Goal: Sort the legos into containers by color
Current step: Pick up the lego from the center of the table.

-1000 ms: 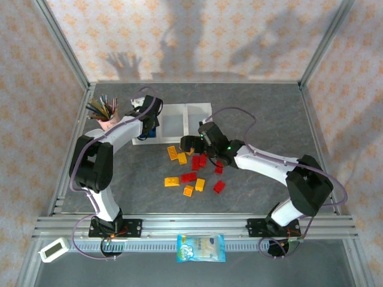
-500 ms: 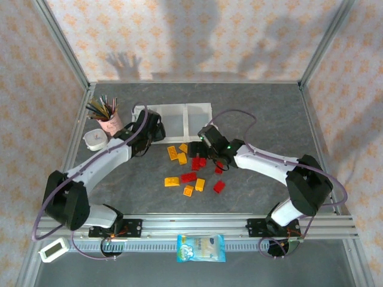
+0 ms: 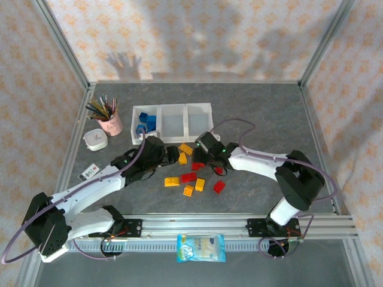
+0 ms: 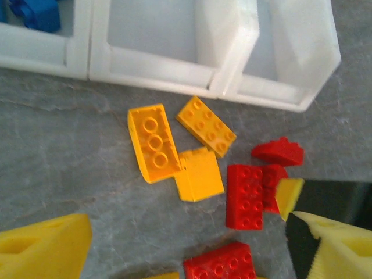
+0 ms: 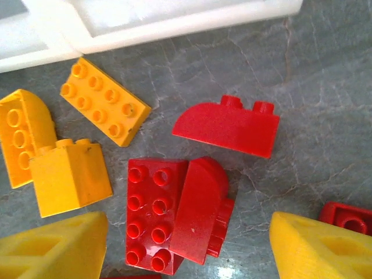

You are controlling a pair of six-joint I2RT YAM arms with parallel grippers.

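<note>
The containers [image 3: 172, 122] are three joined white bins at the back; blue legos [image 3: 145, 124] lie in the left one. Loose yellow-orange legos [image 3: 182, 158] and red legos [image 3: 189, 177] are scattered on the grey table in front. My left gripper [image 3: 166, 158] hangs open over the pile's left side. In the left wrist view this gripper [image 4: 192, 256] has nothing between its wide-apart fingers. My right gripper [image 5: 186, 244] is open low over a red studded brick [image 5: 152, 221] and a red curved brick [image 5: 200, 212], one finger on each side, touching neither.
A pink pencil cup [image 3: 109, 122] and a small white round dish [image 3: 96, 139] stand at the back left. A blue-and-white packet [image 3: 201, 247] lies on the rail at the near edge. The two grippers are close together over the pile.
My left arm swung from the left bin back to the pile and its jaws opened wide. My right gripper dropped lower over the red bricks and its jaws narrowed.
</note>
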